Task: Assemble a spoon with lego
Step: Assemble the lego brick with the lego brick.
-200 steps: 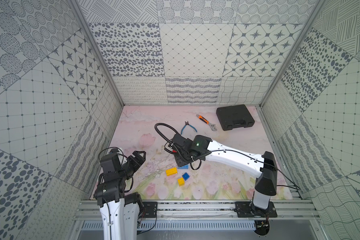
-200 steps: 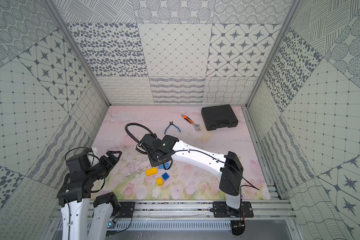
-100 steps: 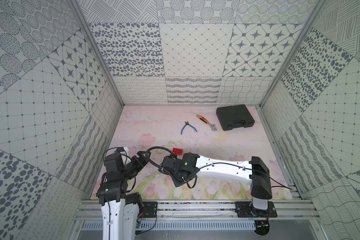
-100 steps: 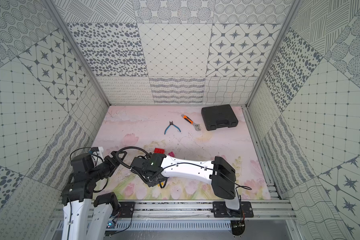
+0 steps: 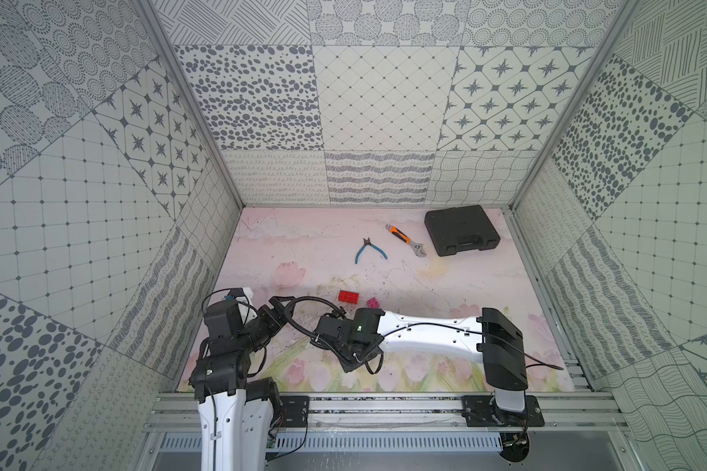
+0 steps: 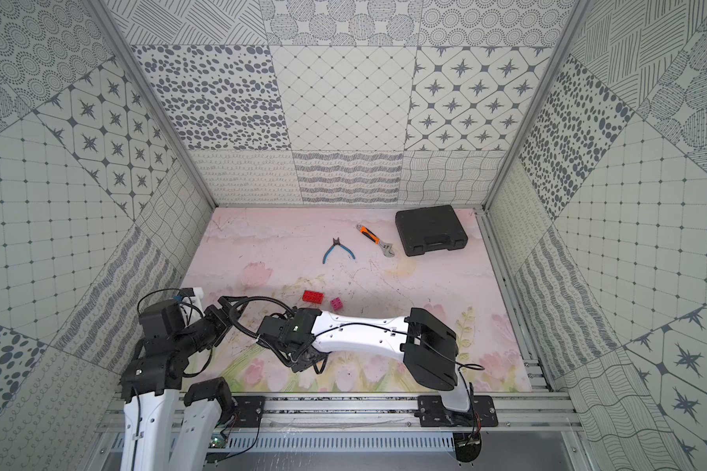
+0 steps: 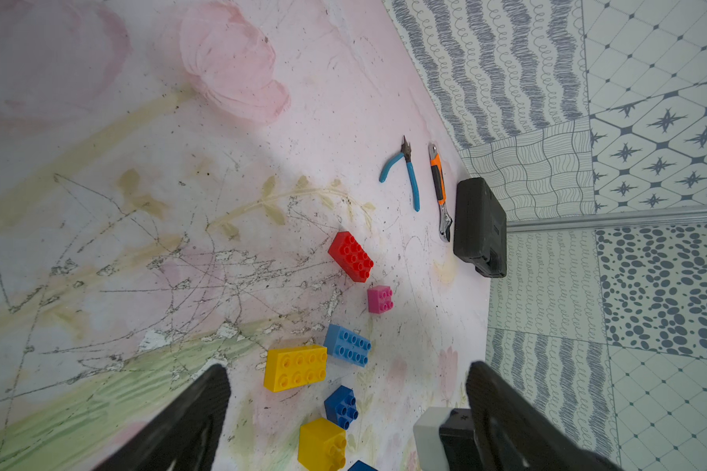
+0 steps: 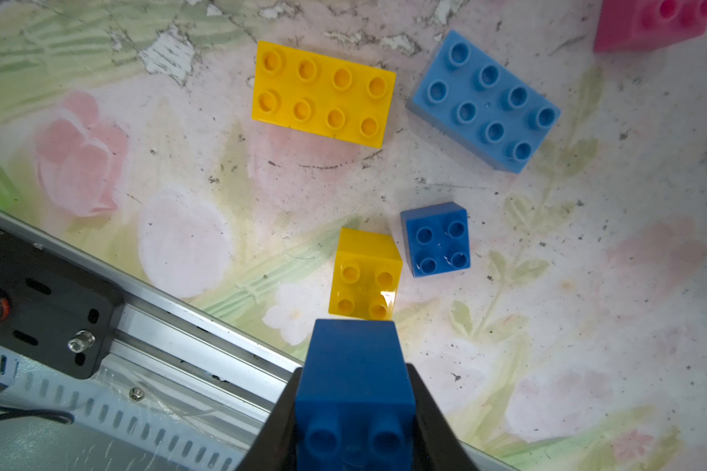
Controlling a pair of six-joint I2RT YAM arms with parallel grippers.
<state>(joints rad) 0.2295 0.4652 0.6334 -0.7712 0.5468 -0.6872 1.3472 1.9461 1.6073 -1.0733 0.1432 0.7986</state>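
Note:
My right gripper [image 8: 354, 369] is shut on a dark blue lego brick [image 8: 354, 391], studs toward the camera, hanging just above the table's front edge. Right beyond it lies a square yellow brick [image 8: 366, 273], with a square dark blue brick [image 8: 436, 239] beside that. Farther off are an oblong yellow brick [image 8: 323, 93] and a light blue one [image 8: 484, 102]. A red brick [image 5: 348, 296] and a pink brick [image 5: 372, 302] lie loose mid-table. My left gripper [image 7: 345, 367] stands open and empty, facing these bricks. All bricks lie apart; no spoon is in view.
Blue-handled pliers [image 5: 369, 249], an orange-handled wrench [image 5: 405, 240] and a black case [image 5: 461, 230] lie at the back of the table. The metal front rail [image 8: 172, 326] runs just under my right gripper. Patterned walls close in the sides and back.
My right arm has swung from mid-table toward the front edge, uncovering the red and pink bricks and covering the others in the top views. The left gripper has shifted slightly toward the bricks.

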